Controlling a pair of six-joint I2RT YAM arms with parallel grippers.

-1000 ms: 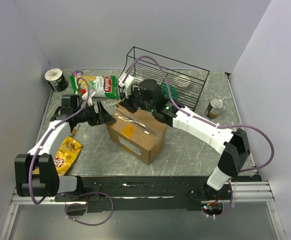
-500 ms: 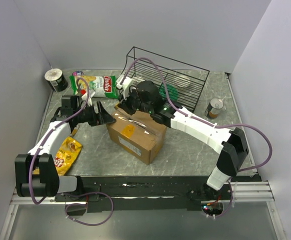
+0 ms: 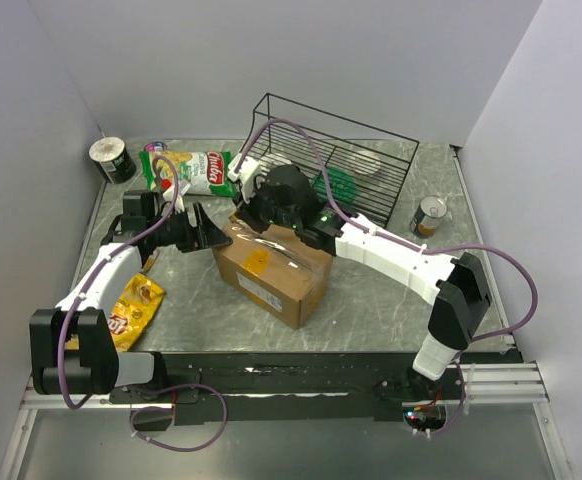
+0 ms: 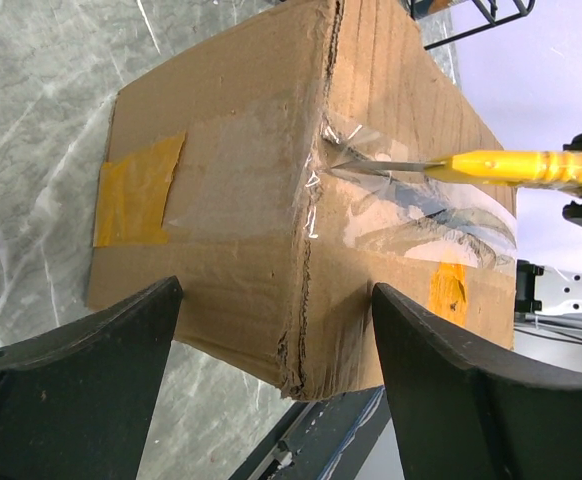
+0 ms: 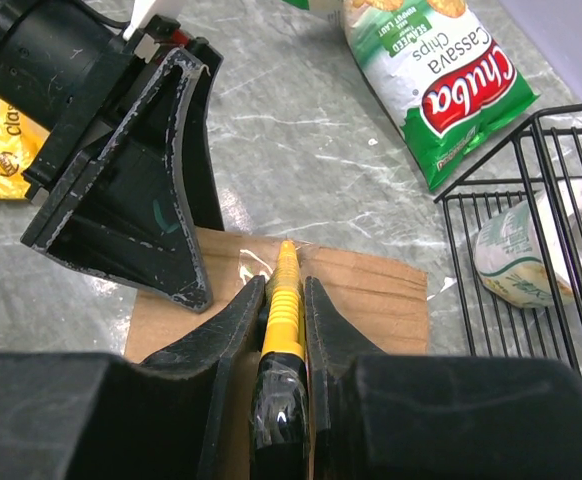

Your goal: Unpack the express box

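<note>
As I stand now: both my arms converge on the express box, one from each side.
Express box: mid-surface, just in front of the black wire basket, flaps closed; a white label faces my bases, and yellowish tape patches sit on its top and left end.
Surface: grey, marbled, carrying the box and everything else.
Left arm pose: it runs forward along the left edge, bends at the elbow, and the forearm lies low, turned rightward toward the box's left end.
Left claw: spread wide, with the box's end and corner framed between the fingers in my left wrist view. I cannot tell whether the tips touch the cardboard.
Right arm pose: the white forearm stretches leftward across the box's far side, with the wrist tipped down over the far left corner.
Right claw: pinching the handle of a yellow knife, fingers pressed on either side of it.
Knife blade: extended, its tip lying on wrinkled clear tape where the box's top meets its left end.
Claws together: near each other, the left one just below and beside the knife tip in my right wrist view.
Green chips bag: flat, beyond the box to the left, beside the basket.
Yellow snack bag: by my left arm, well apart from the box.
Can: upright on the right side.
</note>
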